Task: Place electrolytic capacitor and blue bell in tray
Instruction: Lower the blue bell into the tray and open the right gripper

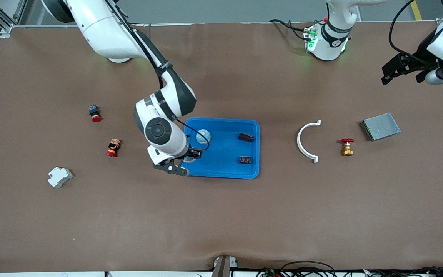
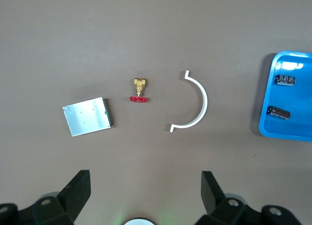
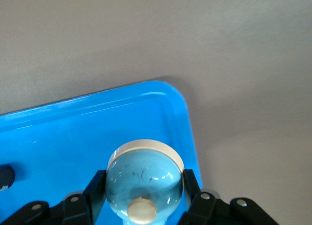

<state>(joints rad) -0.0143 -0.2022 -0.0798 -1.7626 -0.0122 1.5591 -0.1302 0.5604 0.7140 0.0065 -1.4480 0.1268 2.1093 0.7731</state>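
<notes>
The right gripper [image 1: 186, 158] is hanging over the corner of the tray [image 1: 221, 169] that lies toward the right arm's end of the table and nearer the front camera. Its fingers [image 3: 191, 185] are pressing on both sides of a blue bell [image 3: 145, 178], a pale blue dome on a cream base, which it is holding well above the tray floor.

A second pale blue bell [image 1: 203, 135] is sitting in the tray, farther from the front camera than the held one. Two dark capacitors are lying in the tray toward the left arm's end: one [image 1: 246, 137] farther from the camera, the other [image 1: 245, 159] nearer.

The left gripper [image 1: 402, 71] is waiting high over the table's left-arm end, its fingers [image 2: 78, 191] spread wide and holding nothing.

Outside the tray toward the left arm's end are lying a white curved bracket [image 1: 306, 141], a brass valve with a red handle [image 1: 347, 147] and a grey metal box [image 1: 380, 126]. Toward the right arm's end are lying two red-capped buttons [image 1: 94, 113] [image 1: 113, 148] and a white block [image 1: 60, 177].
</notes>
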